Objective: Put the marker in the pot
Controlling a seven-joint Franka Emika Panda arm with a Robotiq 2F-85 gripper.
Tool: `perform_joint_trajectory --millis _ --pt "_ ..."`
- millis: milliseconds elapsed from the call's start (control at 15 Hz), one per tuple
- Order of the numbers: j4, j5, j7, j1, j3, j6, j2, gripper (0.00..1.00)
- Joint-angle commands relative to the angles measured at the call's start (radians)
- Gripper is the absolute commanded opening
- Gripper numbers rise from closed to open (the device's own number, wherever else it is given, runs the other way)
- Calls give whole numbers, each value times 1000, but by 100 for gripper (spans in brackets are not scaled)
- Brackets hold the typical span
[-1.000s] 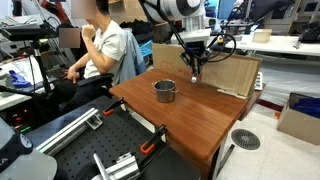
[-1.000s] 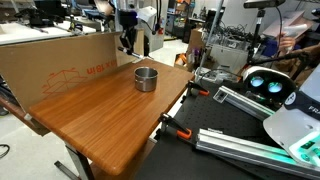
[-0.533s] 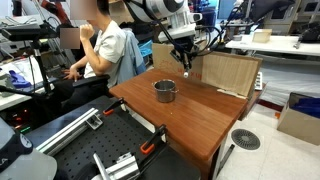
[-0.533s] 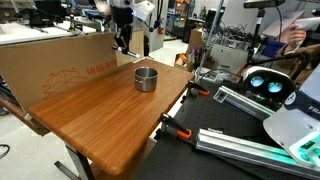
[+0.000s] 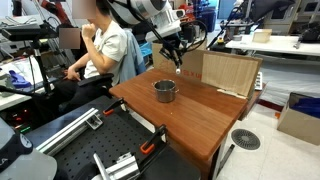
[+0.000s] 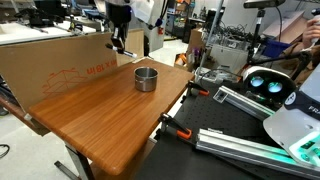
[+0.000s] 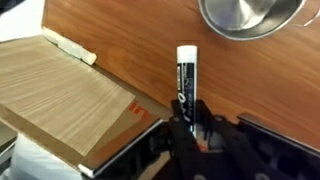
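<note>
While the tool (image 7: 190, 125) is pinching the marker (image 7: 186, 75) around its middle, I am holding it above the worktop (image 7: 130, 40), short of the pot (image 7: 250, 15). Letting go here, I am risking it striking the rim or rolling away across the wood.

The arm (image 5: 148, 12) angles downward, its tool (image 7: 190, 118) aloft, fingers clamped on the marker (image 7: 186, 72).

In the wrist view the pot (image 7: 250, 15) is cut off by the top edge, so only part of it shows. The bottom end of the marker (image 7: 186, 72) is hidden between the jaws. In an exterior view the person's face (image 5: 100, 8) is blurred.
</note>
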Motion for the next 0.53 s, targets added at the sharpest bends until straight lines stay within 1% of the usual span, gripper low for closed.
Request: perform_joint_trajectory --millis 0,267,333,467 --pt "-100 -113 93 40 -42 130 -55 5" --pt "-172 -224 197 59 -75 268 -70 5" --pt "-217 -263 240 66 -91 308 -107 5" --pt "-260 -332 298 77 -117 367 -138 5"
